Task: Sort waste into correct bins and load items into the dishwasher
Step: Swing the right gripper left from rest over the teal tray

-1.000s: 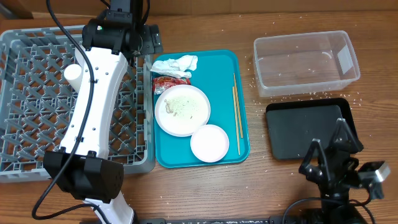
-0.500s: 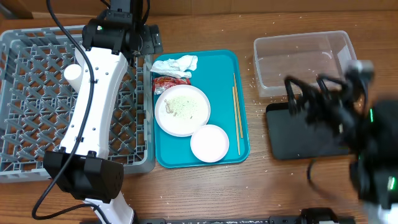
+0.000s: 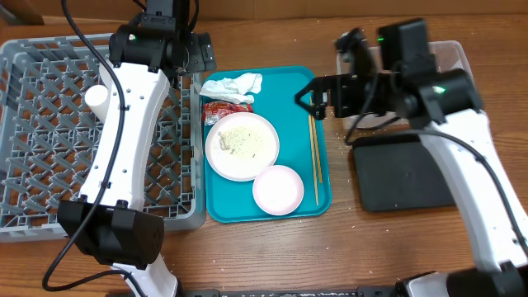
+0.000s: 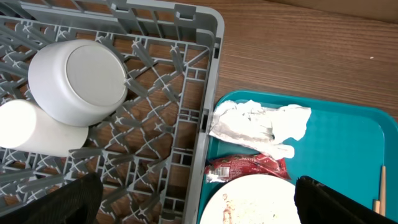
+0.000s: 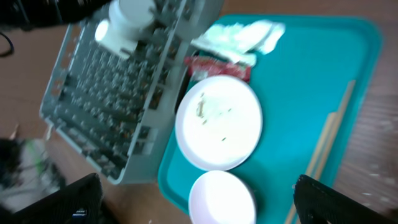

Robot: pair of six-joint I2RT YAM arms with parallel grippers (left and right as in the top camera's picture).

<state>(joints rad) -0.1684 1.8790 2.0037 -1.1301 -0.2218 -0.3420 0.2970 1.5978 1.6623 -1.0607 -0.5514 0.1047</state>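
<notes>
A robotics lab is suggested: a dish rack (image 3: 41, 140) is set on a wooden table (image 3: 272, 256) under a cabled robot arm (image 3: 124, 132).

No writing, label or number is legible anywhere. The red wrapper (image 4: 249, 167), just beside the plate (image 4: 258, 202), carries pale print too blurred to read.

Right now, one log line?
left gripper open by rack | right gripper open over tray | cups in rack | plate, bowl, chopsticks on tray
</notes>
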